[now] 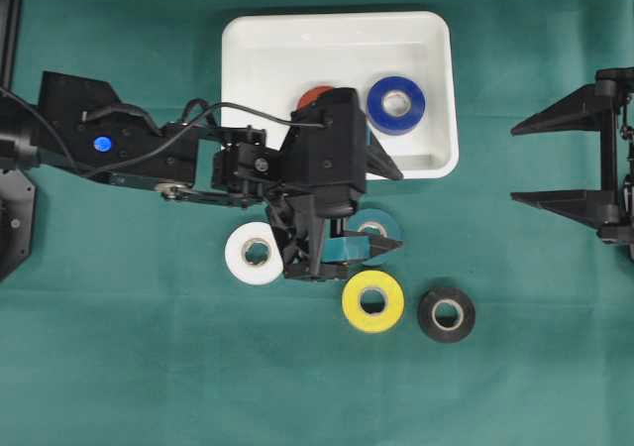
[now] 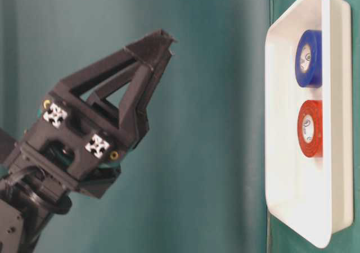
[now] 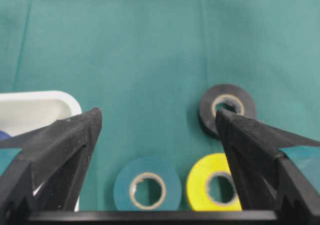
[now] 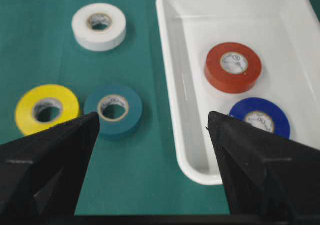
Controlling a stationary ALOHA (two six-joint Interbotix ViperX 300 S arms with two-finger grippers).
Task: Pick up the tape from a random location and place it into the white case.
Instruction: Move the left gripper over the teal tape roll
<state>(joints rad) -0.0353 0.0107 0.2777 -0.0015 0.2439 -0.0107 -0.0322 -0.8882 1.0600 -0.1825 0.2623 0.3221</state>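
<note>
Left gripper (image 1: 371, 213), jaws spread wide, hangs right over the teal tape (image 1: 374, 234) lying flat just near of the white case (image 1: 436, 89), while the right gripper (image 1: 555, 159), also spread, sits far right.

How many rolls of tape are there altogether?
6. Two lie inside the white case: the red roll and the blue roll. Four lie on the green cloth: the white roll, teal roll, yellow roll and black roll. The arm could hide more.
</note>
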